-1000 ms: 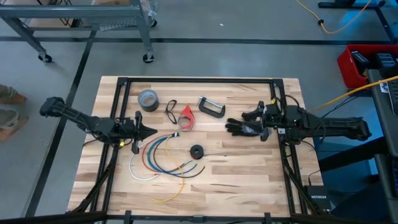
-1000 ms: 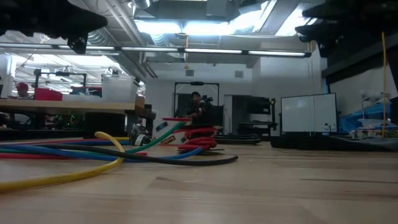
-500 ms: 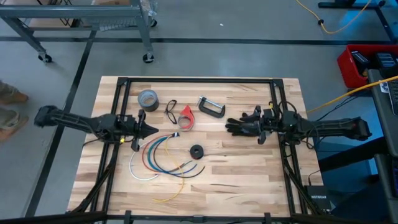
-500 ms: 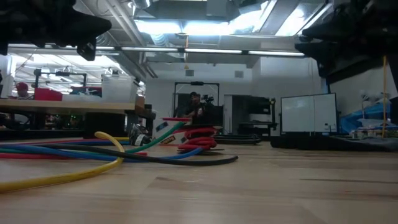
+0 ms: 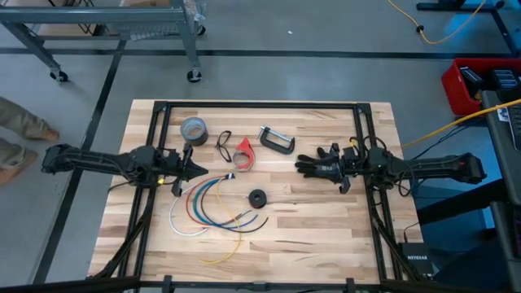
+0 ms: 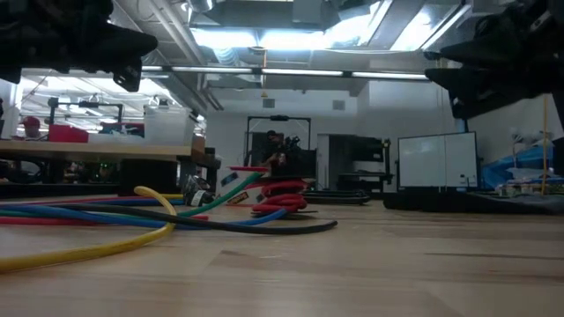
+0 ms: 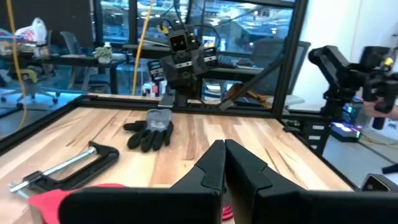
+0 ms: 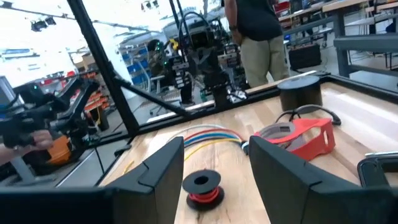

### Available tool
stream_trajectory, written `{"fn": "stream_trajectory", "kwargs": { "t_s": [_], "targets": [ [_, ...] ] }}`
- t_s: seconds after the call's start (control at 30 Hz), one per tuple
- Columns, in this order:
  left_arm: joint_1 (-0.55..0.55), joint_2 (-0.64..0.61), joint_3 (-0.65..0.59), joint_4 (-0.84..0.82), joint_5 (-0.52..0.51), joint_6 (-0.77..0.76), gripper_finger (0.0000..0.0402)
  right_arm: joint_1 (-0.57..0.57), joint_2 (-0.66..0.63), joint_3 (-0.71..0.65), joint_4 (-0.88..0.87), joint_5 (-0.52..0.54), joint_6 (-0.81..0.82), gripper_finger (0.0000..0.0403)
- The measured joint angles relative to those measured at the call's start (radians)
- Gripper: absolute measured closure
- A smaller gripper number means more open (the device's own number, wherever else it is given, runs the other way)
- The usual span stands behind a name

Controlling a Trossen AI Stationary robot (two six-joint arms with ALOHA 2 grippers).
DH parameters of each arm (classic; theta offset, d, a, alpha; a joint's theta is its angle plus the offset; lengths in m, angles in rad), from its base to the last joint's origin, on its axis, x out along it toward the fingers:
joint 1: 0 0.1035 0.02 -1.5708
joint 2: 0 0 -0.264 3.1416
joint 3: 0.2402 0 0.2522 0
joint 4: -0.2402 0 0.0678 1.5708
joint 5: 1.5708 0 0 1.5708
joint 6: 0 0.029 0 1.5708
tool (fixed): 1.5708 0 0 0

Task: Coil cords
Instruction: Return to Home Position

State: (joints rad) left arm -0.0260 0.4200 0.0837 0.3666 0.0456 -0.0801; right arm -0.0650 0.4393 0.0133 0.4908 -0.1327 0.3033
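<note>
The left gripper (image 7: 224, 148) is pressed closed and the right gripper (image 8: 216, 142) spread, empty — the spool (image 5: 258, 198) at its 8 o'clock, red wire (image 8: 203, 196) hardly visible from above.

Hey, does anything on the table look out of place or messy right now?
Nothing spilled or damaged. The spool sits flat with the red wire wound on it. Only the wire bundle beside it lies fanned loose, one yellow strand trailing off alone.

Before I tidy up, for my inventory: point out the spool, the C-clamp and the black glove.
spool (image 5: 258, 198): high view, top flange.
C-clamp (image 7: 62, 167): left wrist view, long bar.
black glove (image 5: 316, 168): high view, palm.
</note>
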Motion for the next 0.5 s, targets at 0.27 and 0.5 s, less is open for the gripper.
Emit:
{"fn": "stream_trajectory", "kwargs": {
  "t_s": [0.27, 0.5],
  "targets": [
    [0.059, -0.001, 0.000, -0.079, 0.058, 0.009, 0.0398, 0.000, 0.000, -0.002, -0.025, 0.008, -0.024, 0.0217],
    [0.081, 0.000, -0.001, -0.235, 0.152, 0.029, 0.0398, -0.001, 0.000, -0.003, -0.114, 0.010, -0.040, 0.0217]
  ]
}}
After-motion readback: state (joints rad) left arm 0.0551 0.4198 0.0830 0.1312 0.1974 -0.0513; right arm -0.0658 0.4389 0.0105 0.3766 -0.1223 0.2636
